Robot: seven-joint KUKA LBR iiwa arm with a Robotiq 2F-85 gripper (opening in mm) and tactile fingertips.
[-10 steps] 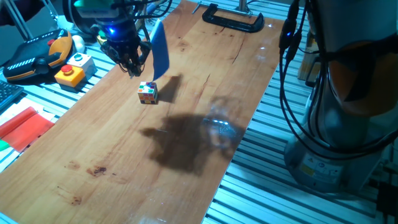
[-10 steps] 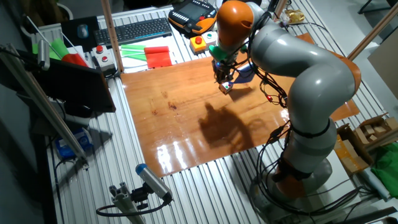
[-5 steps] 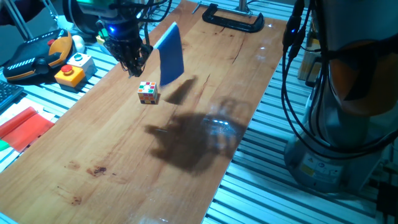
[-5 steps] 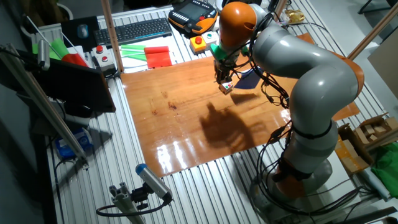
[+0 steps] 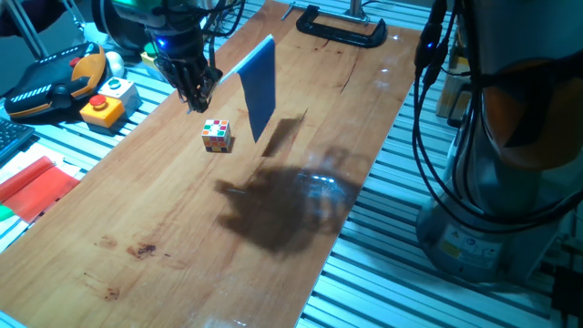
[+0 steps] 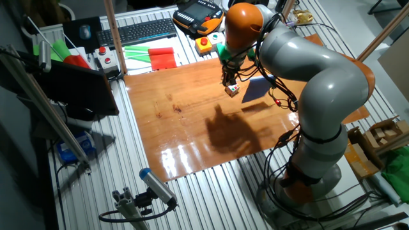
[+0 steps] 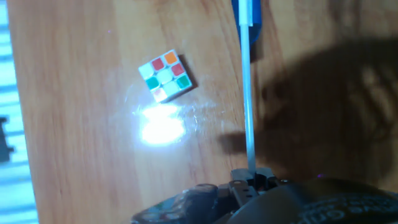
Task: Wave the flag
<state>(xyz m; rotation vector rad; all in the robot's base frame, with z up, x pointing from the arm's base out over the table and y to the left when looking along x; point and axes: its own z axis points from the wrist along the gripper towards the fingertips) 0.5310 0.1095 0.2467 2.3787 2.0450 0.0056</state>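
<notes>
The gripper [image 5: 195, 94] pinches the stick end of the flag [image 5: 260, 85], holding it in the air well above the cube's height; blue cloth hangs beside the cube, over the table [image 5: 182, 228]

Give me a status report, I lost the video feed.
Gripper shut on flag stick, held above the table. Blue cloth hanging clear of the wood. Cube sits well below, off to the side, not touching.
</notes>
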